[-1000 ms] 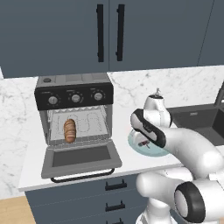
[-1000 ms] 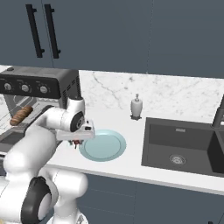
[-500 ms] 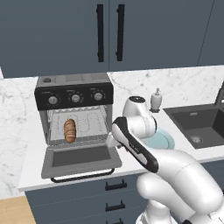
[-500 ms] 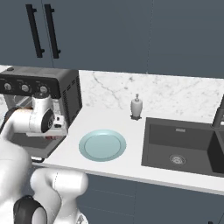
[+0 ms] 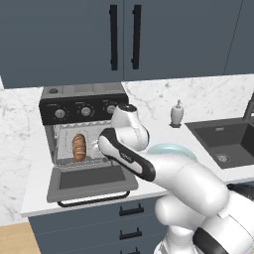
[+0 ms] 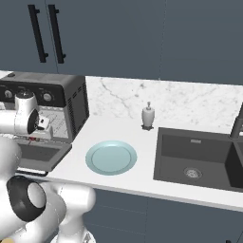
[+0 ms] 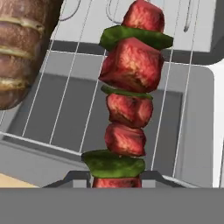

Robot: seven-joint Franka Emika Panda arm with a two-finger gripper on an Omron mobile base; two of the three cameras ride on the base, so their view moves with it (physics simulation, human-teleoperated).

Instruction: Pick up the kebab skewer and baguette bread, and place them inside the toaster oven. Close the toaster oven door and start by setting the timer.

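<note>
The kebab skewer (image 7: 127, 92), red meat chunks with green pepper pieces, stands up from my gripper (image 7: 117, 178), which is shut on its lower end. It hangs over the wire rack (image 7: 175, 87) in the mouth of the toaster oven (image 5: 82, 96). The baguette bread (image 5: 79, 147) lies on the left of that rack, and in the hand view the baguette bread (image 7: 19, 48) is to the skewer's left, apart from it. The toaster oven door (image 5: 92, 181) is dropped open and flat. From the right, my gripper (image 6: 43, 127) sits at the oven's front opening.
A pale teal plate (image 5: 171, 149) lies on the marble counter right of the oven. A soap dispenser (image 5: 177, 113) stands by the back wall, and a dark sink (image 5: 225, 141) is further right. Three knobs line the oven's black panel (image 5: 84, 110).
My arm has swung left from above the plate to the oven's opening, carrying the skewer. The plate is now uncovered. The baguette has stayed on the rack.
</note>
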